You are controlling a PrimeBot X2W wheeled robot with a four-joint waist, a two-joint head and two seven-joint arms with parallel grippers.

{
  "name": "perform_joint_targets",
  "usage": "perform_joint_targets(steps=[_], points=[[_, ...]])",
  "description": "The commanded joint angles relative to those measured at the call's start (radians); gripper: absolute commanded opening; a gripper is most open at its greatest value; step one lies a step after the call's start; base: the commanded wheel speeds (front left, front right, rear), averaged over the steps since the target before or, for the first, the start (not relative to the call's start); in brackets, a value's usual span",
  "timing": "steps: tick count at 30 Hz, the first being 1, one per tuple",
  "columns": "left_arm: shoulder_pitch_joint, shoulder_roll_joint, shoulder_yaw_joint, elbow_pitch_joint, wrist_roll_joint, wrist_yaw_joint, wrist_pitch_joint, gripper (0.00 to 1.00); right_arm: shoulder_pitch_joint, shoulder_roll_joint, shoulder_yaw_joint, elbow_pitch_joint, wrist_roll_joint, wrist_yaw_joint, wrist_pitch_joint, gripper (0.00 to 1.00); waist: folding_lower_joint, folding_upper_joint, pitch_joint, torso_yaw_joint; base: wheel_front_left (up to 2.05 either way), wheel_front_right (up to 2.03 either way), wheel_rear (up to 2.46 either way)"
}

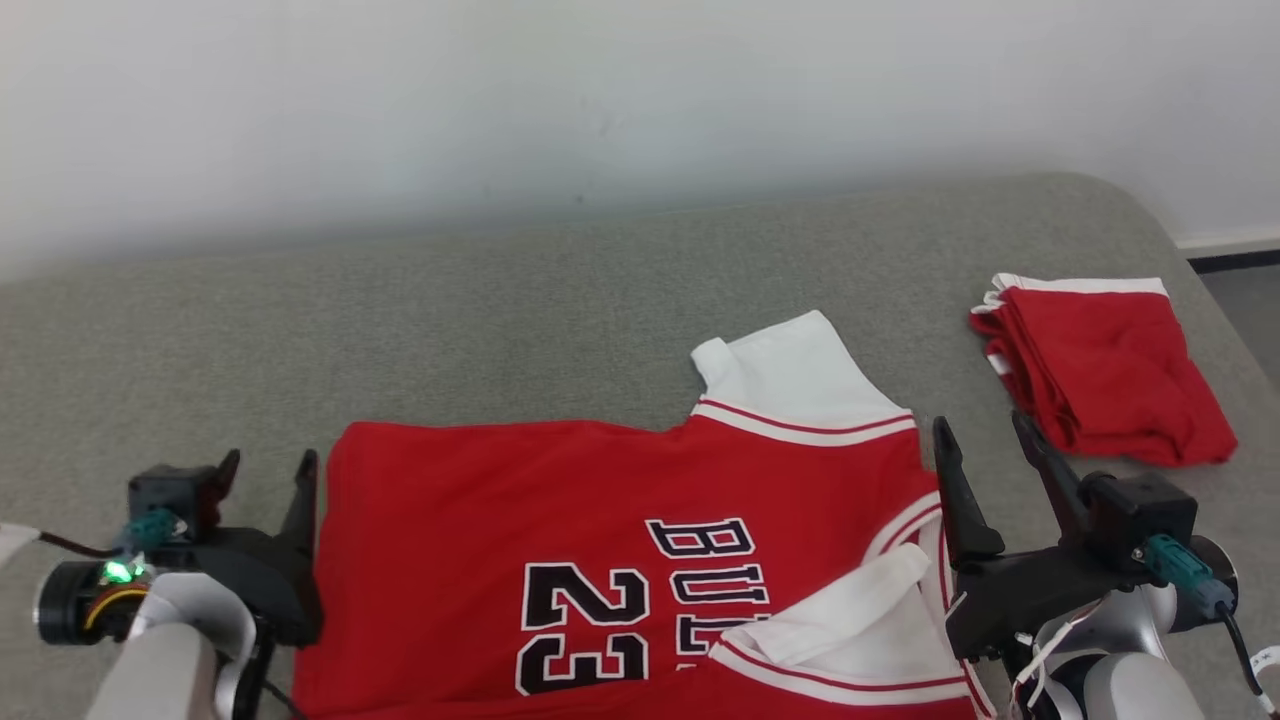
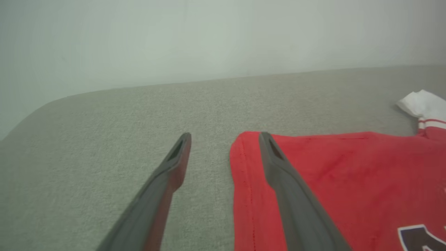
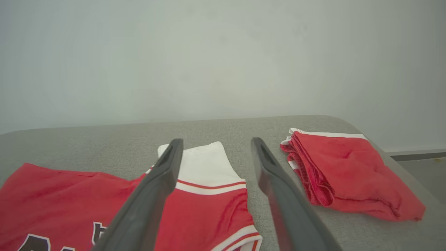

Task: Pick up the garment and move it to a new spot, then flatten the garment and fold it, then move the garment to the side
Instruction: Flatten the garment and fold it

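Note:
The garment [image 1: 560, 500] is a red jersey with white sleeves and black "23" lettering, spread flat on the grey padded surface [image 1: 500, 300], its near part cut off by the head view's bottom edge. One white sleeve [image 1: 790, 375] points away; the other [image 1: 860, 610] lies folded over the front. My left gripper [image 1: 270, 465] stands open beside the jersey's left edge [image 2: 240, 167], one finger [image 2: 278, 167] over the red cloth. My right gripper [image 1: 985, 430] stands open at the jersey's right edge, near the far sleeve [image 3: 205, 164]. Both hold nothing.
A folded red garment with white trim [image 1: 1100, 370] lies at the right of the surface, also in the right wrist view [image 3: 348, 167]. A pale wall [image 1: 600, 100] rises behind. The surface's right edge meets dark floor [image 1: 1245, 300].

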Motion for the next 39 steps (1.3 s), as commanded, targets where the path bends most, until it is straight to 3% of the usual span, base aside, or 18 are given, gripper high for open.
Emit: perform_joint_targets(steps=[1, 9, 13, 26, 35, 39], points=[[-0.032, 0.012, 0.003, 0.035, -0.004, 0.004, 0.011, 1.00, -0.007, 0.001, -0.002, -0.008, -0.010, -0.003, -0.003, 1.00, -0.0001, 0.0000, 0.058, -0.086, 0.00, 0.00, 0.00], [-0.156, 0.067, -0.017, 0.204, 0.000, 0.000, 0.046, 1.00, -0.018, 0.001, -0.013, -0.029, -0.011, -0.003, -0.007, 1.00, -0.0001, 0.0000, 0.115, -0.169, 0.00, 0.00, 0.00], [-0.190, 0.086, -0.029, 0.265, 0.029, 0.049, 0.050, 1.00, -0.020, 0.000, -0.008, -0.030, -0.001, -0.003, -0.014, 1.00, -0.0001, 0.0000, 0.130, -0.181, 0.00, 0.00, 0.00], [-0.235, 0.070, -0.046, 0.394, 0.016, 0.076, 0.118, 1.00, -0.023, 0.001, -0.001, -0.023, 0.001, -0.003, -0.011, 1.00, -0.0001, 0.0000, 0.145, -0.152, 0.00, 0.00, 0.00], [-0.296, 0.092, -0.030, 0.430, -0.001, 0.112, 0.125, 1.00, -0.024, 0.001, -0.008, -0.021, -0.004, -0.003, -0.010, 1.00, -0.0001, 0.0000, 0.157, -0.147, 0.00, 0.00, 0.00], [-0.304, 0.077, -0.026, 0.448, -0.029, 0.088, 0.154, 1.00, -0.020, 0.001, -0.011, -0.018, 0.004, -0.003, -0.011, 1.00, -0.0001, 0.0000, 0.158, -0.143, 0.00, 0.00, 0.00]])
